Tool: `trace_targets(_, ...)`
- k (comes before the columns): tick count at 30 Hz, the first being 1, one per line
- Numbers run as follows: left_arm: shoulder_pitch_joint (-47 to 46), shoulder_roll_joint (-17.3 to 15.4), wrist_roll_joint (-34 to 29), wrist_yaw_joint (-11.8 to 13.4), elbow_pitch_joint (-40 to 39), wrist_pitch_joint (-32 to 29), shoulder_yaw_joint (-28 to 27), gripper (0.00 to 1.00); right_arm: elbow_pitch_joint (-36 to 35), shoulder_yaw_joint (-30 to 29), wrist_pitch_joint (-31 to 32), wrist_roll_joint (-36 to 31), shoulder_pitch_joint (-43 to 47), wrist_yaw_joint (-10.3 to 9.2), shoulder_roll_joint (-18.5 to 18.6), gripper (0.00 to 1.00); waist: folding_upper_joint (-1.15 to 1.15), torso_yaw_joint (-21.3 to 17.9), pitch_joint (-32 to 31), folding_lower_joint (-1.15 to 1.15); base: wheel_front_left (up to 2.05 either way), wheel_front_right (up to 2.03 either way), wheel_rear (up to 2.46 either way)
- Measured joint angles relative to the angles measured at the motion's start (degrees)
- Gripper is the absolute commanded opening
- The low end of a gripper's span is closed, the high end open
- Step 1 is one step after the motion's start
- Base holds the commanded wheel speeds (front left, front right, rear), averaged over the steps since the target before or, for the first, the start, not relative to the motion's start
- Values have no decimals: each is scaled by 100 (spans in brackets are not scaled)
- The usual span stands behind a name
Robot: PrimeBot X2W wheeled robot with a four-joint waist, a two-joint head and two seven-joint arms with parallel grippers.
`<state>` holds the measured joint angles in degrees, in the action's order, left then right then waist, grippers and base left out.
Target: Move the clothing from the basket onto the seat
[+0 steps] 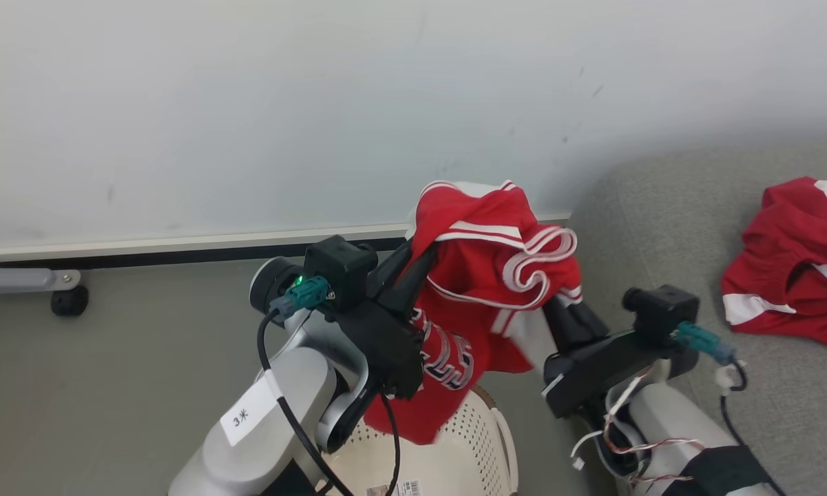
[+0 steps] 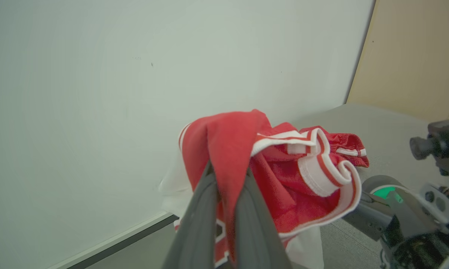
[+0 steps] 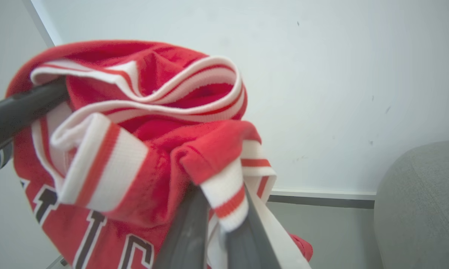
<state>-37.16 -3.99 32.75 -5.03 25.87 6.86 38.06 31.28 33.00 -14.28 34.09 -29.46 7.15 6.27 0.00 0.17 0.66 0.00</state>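
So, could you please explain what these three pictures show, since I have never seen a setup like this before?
This is a wheeled robot with two arms, each ending in a gripper with two long dark fingers. The wide picture comes from a camera on its head, looking down at its own arms. The other two come from cameras on its wrists, each looking along that arm's fingers.

Both grippers are closed on one red jersey with white trim and black-and-white lettering. The left gripper pinches a red fold; the right gripper pinches a striped edge. Together they hold the jersey up above a cream perforated basket on the floor.

To the robot's right is a grey sofa, where red shorts already lie crumpled. Behind is a plain pale wall.
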Motion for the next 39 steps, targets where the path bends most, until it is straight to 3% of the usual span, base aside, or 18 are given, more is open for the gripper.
trace_targets(7, 321, -107, 38, -1, -7, -77, 105, 4, -480, -670, -1, -2, 55, 0, 278, 0, 0, -243, -42, 0, 0, 0, 0)
trace_targets(9, 442, -116, 38, -2, -22, -104, 152, 38, -683, -876, -1, -89, 57, 0, 397, 0, 0, -365, -62, 0, 0, 0, 0)
trace_targets(10, 481, -121, 38, -2, -29, -104, 156, 49, -732, -914, -1, -110, 54, 0, 433, 0, 0, -410, -69, 0, 0, 0, 0)
trace_targets(11, 508, -132, 38, -2, -29, -105, 162, 68, -781, -953, -2, -155, 54, 0, 468, 0, 0, -456, -76, 0, 0, 0, 0)
trace_targets(12, 527, -137, 40, -2, -31, -105, 164, 100, -834, -990, -2, -196, 51, 0, 501, 0, 0, -503, -82, 0, 0, 0, 0)
trace_targets(22, 798, -322, 56, -5, -250, -69, 171, 100, -1577, -1295, -25, -583, -83, 0, 894, 0, 0, -1041, -135, 0, 0, 0, 0)
trace_targets(39, 950, -459, 152, 0, -603, -63, 182, 100, -3731, -2260, -45, -943, 124, -108, 1652, 0, 0, -2052, -30, 0, 0, 0, 0)
